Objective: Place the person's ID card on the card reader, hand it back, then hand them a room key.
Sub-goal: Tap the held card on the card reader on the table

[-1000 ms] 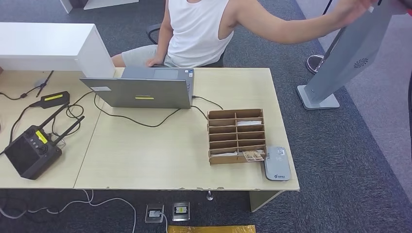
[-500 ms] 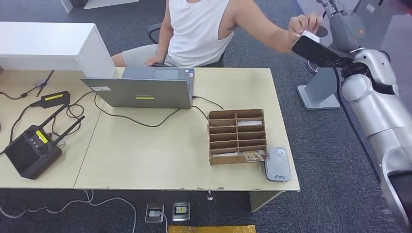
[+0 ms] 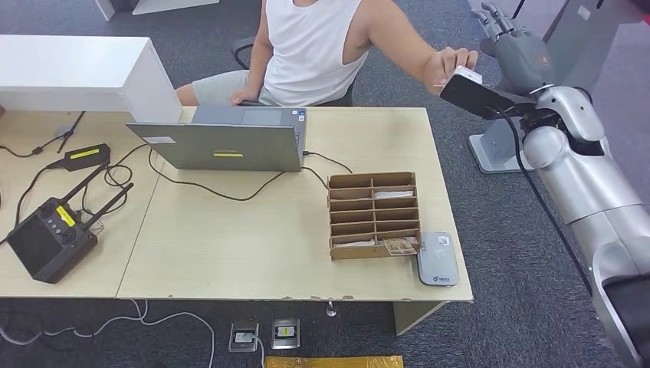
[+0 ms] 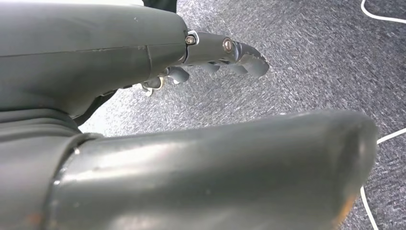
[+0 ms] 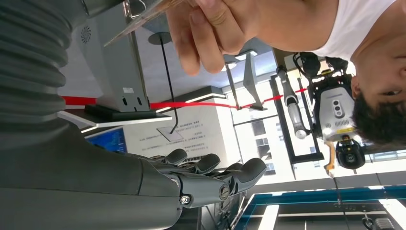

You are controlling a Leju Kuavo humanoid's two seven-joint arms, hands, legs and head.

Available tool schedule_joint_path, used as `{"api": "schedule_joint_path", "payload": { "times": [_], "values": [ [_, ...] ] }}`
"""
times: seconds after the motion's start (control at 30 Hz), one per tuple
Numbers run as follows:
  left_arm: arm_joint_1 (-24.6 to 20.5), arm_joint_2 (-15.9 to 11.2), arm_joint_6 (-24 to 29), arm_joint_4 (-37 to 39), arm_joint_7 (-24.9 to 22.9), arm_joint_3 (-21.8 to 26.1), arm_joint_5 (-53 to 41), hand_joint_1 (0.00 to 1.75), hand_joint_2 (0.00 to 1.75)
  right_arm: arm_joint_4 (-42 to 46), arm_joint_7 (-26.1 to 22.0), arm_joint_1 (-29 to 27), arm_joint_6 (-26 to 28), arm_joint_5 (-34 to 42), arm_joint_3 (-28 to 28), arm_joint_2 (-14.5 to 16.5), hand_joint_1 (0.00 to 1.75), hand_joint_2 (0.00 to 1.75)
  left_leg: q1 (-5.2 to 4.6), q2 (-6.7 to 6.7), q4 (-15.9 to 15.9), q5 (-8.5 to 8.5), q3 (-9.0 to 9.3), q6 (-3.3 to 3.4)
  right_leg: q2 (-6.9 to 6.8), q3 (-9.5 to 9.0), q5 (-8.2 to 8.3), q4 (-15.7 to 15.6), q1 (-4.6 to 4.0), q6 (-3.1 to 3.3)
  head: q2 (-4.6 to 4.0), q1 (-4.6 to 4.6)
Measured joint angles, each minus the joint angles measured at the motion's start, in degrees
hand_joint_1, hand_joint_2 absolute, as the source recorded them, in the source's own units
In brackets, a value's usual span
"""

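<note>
While person is reaching: their hand (image 3: 447, 64) holding ID card (image 3: 467, 74) at far right.
Right hand (image 3: 512, 42): raised spread, holding nothing, beside card.
Left hand (image 4: 210, 55): fingers apart, gripping nothing.

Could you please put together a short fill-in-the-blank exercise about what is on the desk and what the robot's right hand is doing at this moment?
1. The grey card reader lies on the pale wooden desk right beside the brown cardboard ____.
2. The grey laptop sits in front of the seated ____.
3. The robot's right hand is raised with its fingers ____, holding nothing.
4. The person's hand reaches towards the robot's ____ arm.

Missing words: card organiser; person; apart; right
</note>
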State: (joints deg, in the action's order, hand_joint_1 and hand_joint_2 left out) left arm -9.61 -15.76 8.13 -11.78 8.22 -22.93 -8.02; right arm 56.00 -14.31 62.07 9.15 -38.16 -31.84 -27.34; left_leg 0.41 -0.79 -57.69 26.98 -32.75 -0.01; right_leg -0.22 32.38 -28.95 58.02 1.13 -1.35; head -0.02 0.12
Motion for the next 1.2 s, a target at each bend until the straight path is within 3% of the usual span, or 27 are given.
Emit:
{"api": "schedule_joint_path", "payload": {
  "times": [0.07,0.1,0.87,1.03,1.2],
  "values": [
    [0.02,0.00,0.07,0.00,0.01,0.00,0.04,0.00,0.00,0.00,-0.22,0.00,-0.16,0.03,-0.08,0.08,1.69,1.75,0.00,0.00,0.00,0.00,0.00,0.00,-0.01,0.00,0.00,0.00,0.00,0.00,0.00,0.00],
    [0.04,0.00,0.09,0.00,0.01,0.00,0.04,0.00,0.00,0.00,-0.25,0.00,-0.27,0.08,-0.09,0.12,1.75,1.75,0.00,0.00,0.00,0.00,0.00,0.00,-0.01,0.00,0.00,0.00,0.00,0.00,0.00,0.01],
    [0.05,-0.03,0.37,0.00,0.34,-0.37,-0.01,0.00,0.00,2.97,1.44,-2.02,-5.46,2.14,-0.03,-0.75,1.75,1.75,0.00,0.01,0.00,0.00,0.01,0.00,0.02,0.03,0.00,-0.01,0.00,0.00,0.00,0.01],
    [0.06,-0.04,0.38,0.00,0.55,-0.43,-0.11,0.00,0.00,4.63,3.08,-4.75,-6.81,5.57,0.50,-2.33,1.75,1.75,0.00,0.01,-0.01,0.00,0.01,0.00,0.01,0.04,0.00,-0.02,0.00,0.00,0.00,0.01],
    [0.59,-0.04,0.80,0.00,0.78,-0.50,0.79,0.00,0.00,6.79,4.78,-10.00,-8.41,13.78,3.54,-4.48,1.75,1.75,0.00,0.00,-0.01,0.03,0.01,-0.01,0.00,0.02,0.00,-0.04,0.00,0.00,0.00,-0.01]
  ]
}}
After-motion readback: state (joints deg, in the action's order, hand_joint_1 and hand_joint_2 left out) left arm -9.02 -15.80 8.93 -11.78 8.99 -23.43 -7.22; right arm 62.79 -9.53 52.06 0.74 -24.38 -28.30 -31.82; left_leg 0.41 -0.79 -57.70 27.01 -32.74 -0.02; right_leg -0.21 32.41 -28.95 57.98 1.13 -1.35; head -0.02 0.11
